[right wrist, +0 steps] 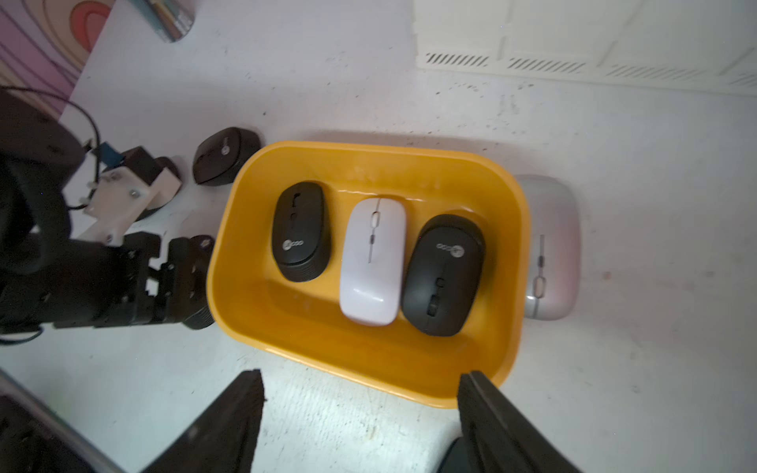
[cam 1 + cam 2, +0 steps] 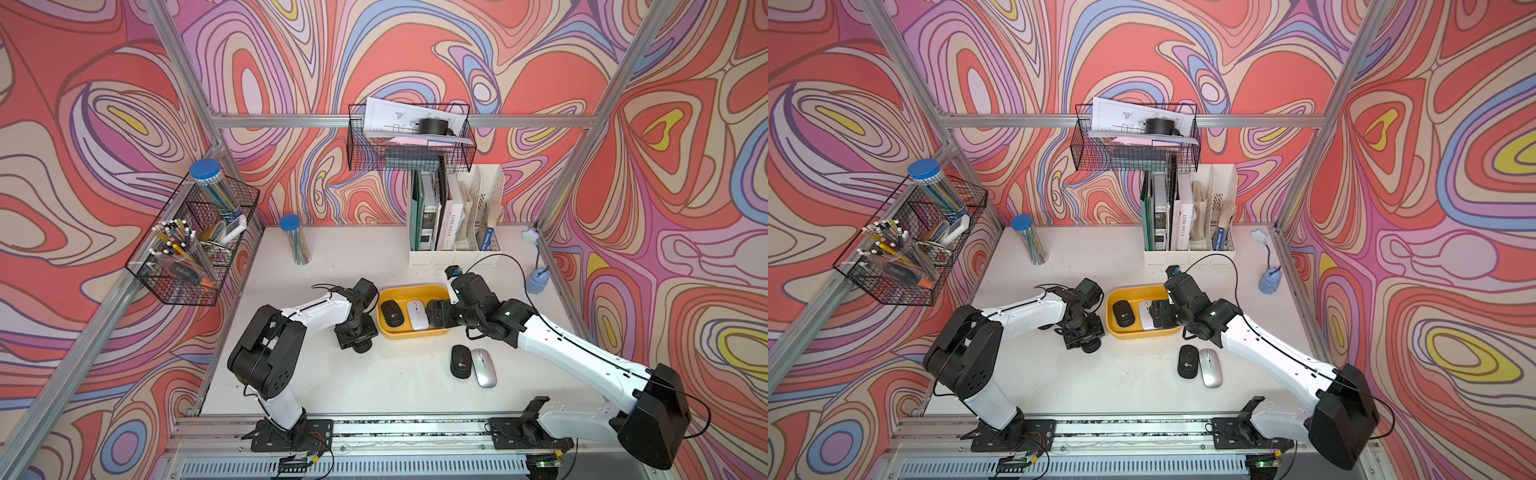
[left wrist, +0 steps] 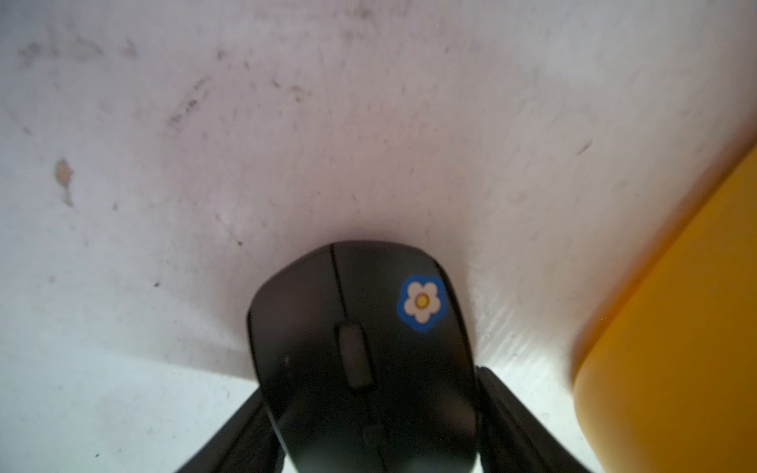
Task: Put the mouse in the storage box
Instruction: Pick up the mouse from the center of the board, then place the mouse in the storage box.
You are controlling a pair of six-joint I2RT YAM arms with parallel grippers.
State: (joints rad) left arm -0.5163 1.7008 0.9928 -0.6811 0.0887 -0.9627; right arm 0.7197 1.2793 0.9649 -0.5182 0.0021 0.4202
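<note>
Left wrist: L hand closing on black mouse w/ flower sticker; R hand apart, empty, over storage box.

Storage box holds black mouse, white mouse; second black mouse, silver mouse side by side on table.

Robot lab cell staged as office desk: aluminium frame clad in printed backdrop, file organizer set at back, pen basket hung left
</note>
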